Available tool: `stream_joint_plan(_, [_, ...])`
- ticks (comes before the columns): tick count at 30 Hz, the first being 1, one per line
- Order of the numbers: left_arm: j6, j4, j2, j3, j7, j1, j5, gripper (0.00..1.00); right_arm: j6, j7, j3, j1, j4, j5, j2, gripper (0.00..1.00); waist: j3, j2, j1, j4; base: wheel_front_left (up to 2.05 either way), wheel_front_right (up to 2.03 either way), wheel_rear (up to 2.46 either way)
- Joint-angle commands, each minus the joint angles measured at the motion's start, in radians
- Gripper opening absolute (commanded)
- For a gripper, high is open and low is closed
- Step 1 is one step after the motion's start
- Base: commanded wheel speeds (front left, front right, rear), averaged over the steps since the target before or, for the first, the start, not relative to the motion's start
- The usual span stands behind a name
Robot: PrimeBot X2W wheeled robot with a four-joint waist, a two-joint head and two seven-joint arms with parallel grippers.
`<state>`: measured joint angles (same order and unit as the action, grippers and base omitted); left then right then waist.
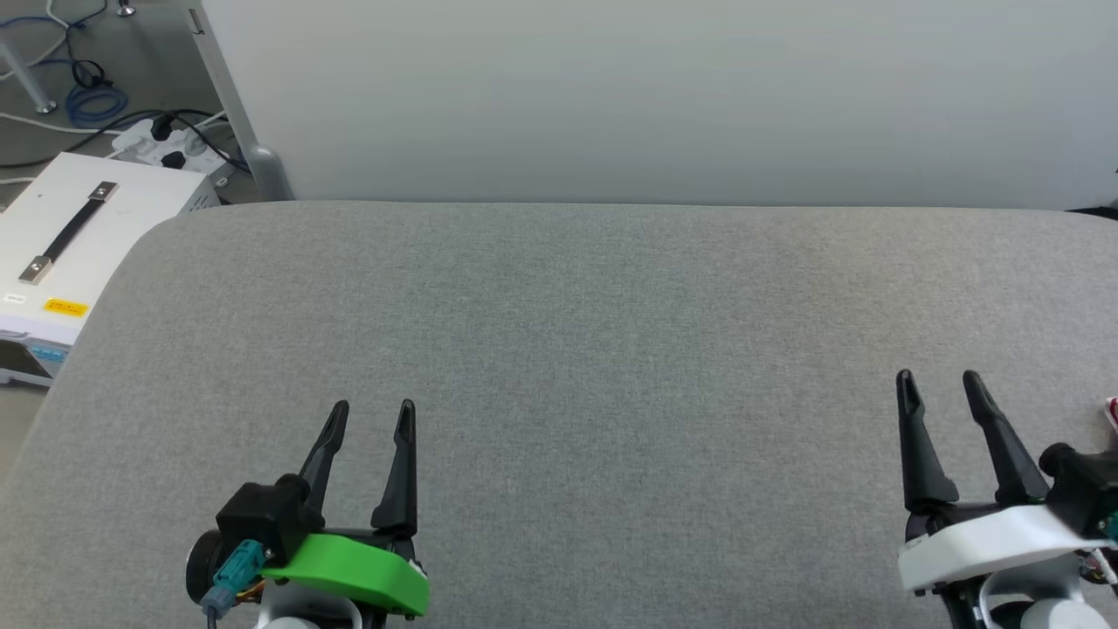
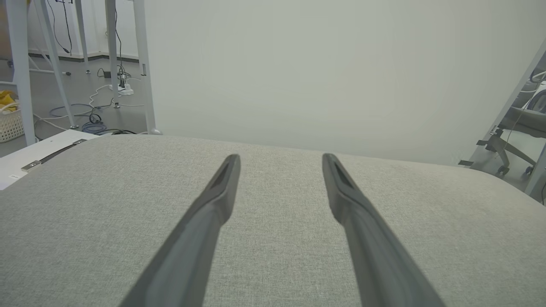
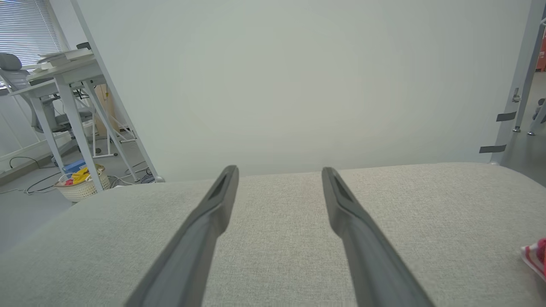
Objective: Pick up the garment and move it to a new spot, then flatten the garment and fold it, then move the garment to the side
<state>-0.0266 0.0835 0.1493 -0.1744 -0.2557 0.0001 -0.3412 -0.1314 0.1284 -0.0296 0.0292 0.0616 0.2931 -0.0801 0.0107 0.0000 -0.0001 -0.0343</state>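
Your left claw (image 1: 374,406) and right claw (image 1: 939,380) gape empty; the garment (image 3: 538,256) peeks in right of the right one.

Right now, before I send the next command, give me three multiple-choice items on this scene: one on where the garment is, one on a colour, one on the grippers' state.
1. Where does the garment show in the head view?
A. at the right edge, beside the right gripper
B. at the centre of the view
C. at the far left corner

2. What colour is the cover at the base of the left gripper?
A. white
B. green
C. red

3. How do the two grippers stand?
A. both shut
B. one shut on cloth
C. both open, holding nothing

Answers:
1 A: a red-and-white sliver lies at that edge.
2 B: the cover behind the dark fingers is bright green.
3 C: a gap shows between each pair of fingers, with the bare grey table behind it.
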Motion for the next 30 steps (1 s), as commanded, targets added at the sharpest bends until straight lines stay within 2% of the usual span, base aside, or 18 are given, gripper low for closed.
stream_joint_plan(1, [-0.010,0.002,-0.012,0.010,-0.006,0.019,0.012,1.00,0.001,0.021,0.005,0.015,-0.014,-0.010,0.005,1.00,0.004,0.0000,0.0001,-0.002,0.00,0.00,0.00])
stream_joint_plan(9, [-0.042,0.013,-0.041,0.047,-0.006,0.028,0.042,1.00,0.001,0.061,0.009,0.026,-0.074,-0.020,0.024,1.00,0.011,0.0000,0.0001,0.001,0.00,0.00,0.00])
stream_joint_plan(30, [-0.081,0.002,-0.082,0.091,-0.006,0.033,0.102,1.00,0.001,0.049,0.006,0.021,-0.071,-0.022,0.029,1.00,0.010,0.0000,0.0001,0.008,0.00,0.00,0.00])
